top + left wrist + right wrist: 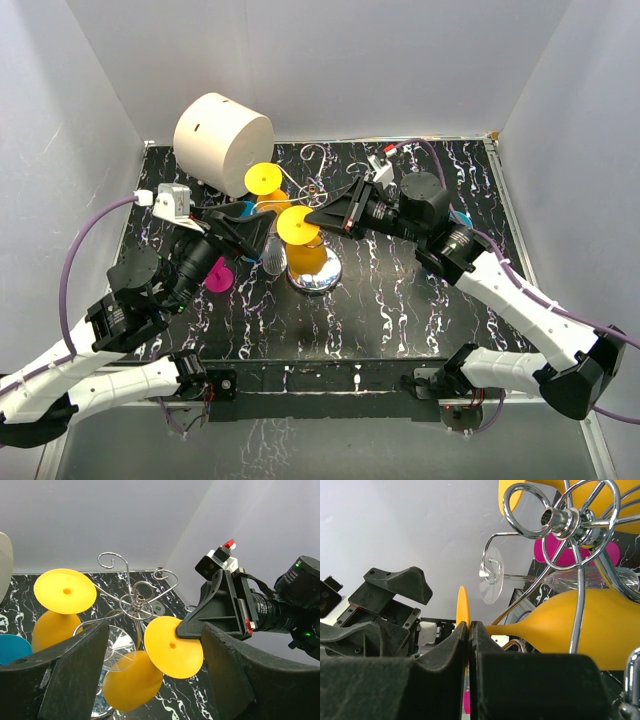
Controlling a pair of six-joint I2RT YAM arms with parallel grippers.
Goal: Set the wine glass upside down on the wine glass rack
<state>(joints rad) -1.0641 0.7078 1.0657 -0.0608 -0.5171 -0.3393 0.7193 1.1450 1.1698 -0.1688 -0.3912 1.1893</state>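
Observation:
The yellow wine glass (298, 226) hangs foot up and tilted, its bowl (131, 682) low beside the stem of the silver wire wine glass rack (134, 599). My right gripper (469, 626) is shut on the rim of its round foot (462, 604), seen too from the left wrist view (172, 645). Whether the foot rests on a rack arm I cannot tell. My left gripper (155, 635) stands open just left of the rack, with the yellow foot in view between its fingers and touching neither. The rack's chrome base (322, 279) lies under the bowl.
On the rack hang a second yellow glass (64, 591) and a clear glass (119, 650). A pink glass (218, 277) and a blue one (11, 648) lie on the left. A big cream cylinder (222, 130) stands at the back left. White walls close in three sides.

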